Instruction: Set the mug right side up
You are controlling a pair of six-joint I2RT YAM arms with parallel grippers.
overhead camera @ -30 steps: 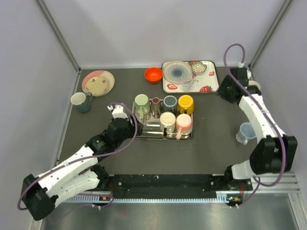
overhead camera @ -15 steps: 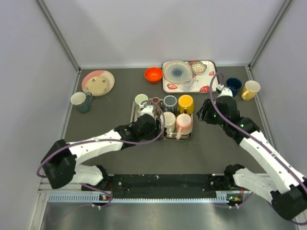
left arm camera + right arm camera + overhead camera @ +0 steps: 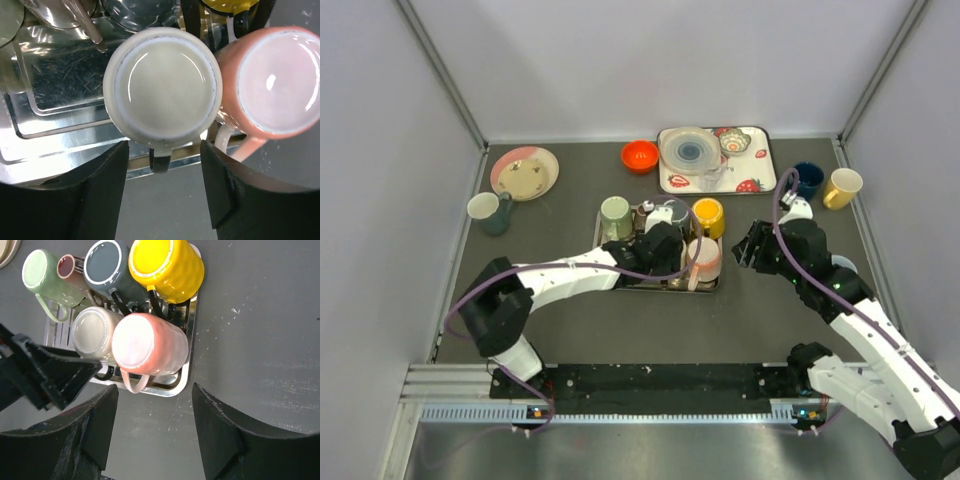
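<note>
The left tool (image 3: 164,146) has swung across the steel tray (image 3: 50,132) and now hovers, jaws wide and empty, over the cream mug (image 3: 162,85) standing bottom-up there; the right tool (image 3: 154,395), likewise wide and empty, has left the tabletop's far corner for the bare table beyond the neighbouring pink mug (image 3: 150,345).

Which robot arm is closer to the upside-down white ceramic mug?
Left. The left arm holds its jaws right above the white ceramic mug on the metal tray. The right arm holds its jaws beyond the pink ceramic mug, off the tray's right side.
</note>
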